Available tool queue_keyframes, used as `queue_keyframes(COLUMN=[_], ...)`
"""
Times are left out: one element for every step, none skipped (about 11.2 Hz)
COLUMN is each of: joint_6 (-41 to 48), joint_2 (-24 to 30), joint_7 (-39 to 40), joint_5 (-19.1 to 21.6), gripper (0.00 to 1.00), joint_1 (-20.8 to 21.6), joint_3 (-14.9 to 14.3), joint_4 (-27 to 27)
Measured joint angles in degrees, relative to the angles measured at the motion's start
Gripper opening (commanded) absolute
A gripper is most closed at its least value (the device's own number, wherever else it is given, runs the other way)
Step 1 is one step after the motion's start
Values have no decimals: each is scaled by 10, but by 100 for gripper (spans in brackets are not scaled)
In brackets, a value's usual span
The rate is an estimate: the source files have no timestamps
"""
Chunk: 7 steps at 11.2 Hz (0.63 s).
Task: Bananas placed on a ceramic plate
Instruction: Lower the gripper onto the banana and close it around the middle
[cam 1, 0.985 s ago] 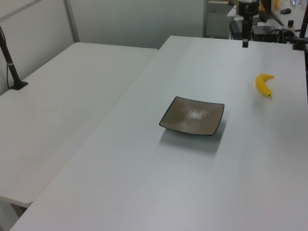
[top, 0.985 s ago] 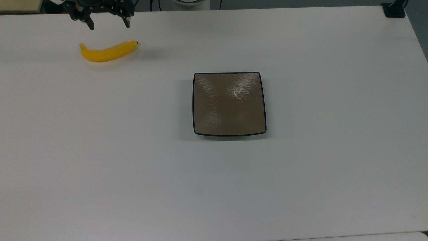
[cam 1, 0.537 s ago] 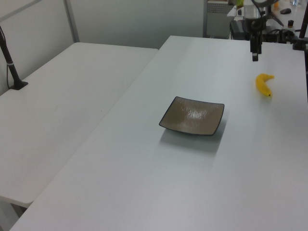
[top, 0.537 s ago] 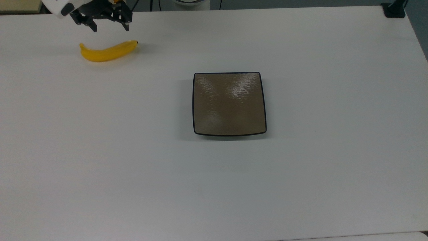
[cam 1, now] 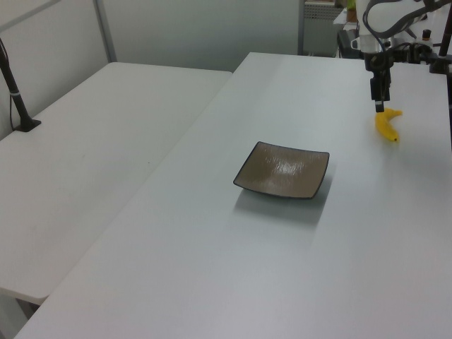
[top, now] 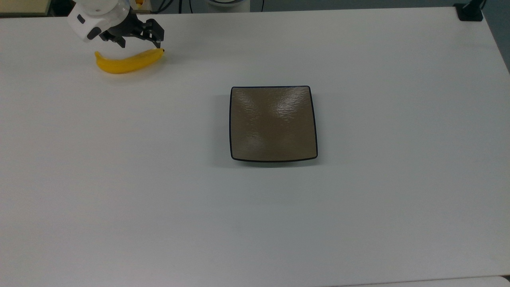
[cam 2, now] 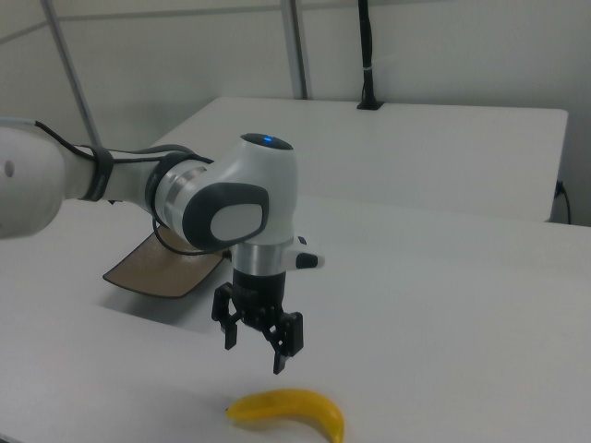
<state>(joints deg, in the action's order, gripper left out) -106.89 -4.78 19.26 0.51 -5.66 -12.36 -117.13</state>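
A single curved yellow banana (top: 129, 62) lies on the white table at the top view's upper left, also seen as the banana (cam 1: 387, 125) and the banana (cam 2: 291, 410). The square glossy brown plate (top: 273, 123) with its dark rim sits bare near the table's middle, far to the banana's right in the top view; the plate (cam 1: 284, 169) and the plate (cam 2: 162, 266) hold nothing. My gripper (top: 140, 42) hangs open just above the banana; the gripper (cam 2: 255, 353) has nothing between its fingers.
The white table (top: 255, 223) stretches wide around the plate. A second white table (cam 1: 92, 162) stands beside it at the left view's left. A black clamp (top: 469, 11) grips the top view's upper right corner. Cables and equipment (cam 1: 417, 28) crowd the far edge.
My gripper has come down and towards the banana, from the table's far edge to just above the fruit. Banana and plate have not moved.
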Motion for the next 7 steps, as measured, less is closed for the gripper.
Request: queue_keyframes(joint_6=[-9, -27, -51, -68, -82, -102, -116], joint_2=[-2, -3, -4, -7, -12, -21, -34], joint_7=[-9, -20, -32, -45, -66, -89, -104], joint_5=[0, 0, 0, 0, 0, 0, 0], gripper=[100, 100, 100, 100, 100, 100, 100], joint_1=[-5, -9, -13, -16, -18, -18, -17], joint_3=[0, -3, -11, -19, -23, -23, -23], joint_4=[-8, -19, -31, -41, -48, -51, -52])
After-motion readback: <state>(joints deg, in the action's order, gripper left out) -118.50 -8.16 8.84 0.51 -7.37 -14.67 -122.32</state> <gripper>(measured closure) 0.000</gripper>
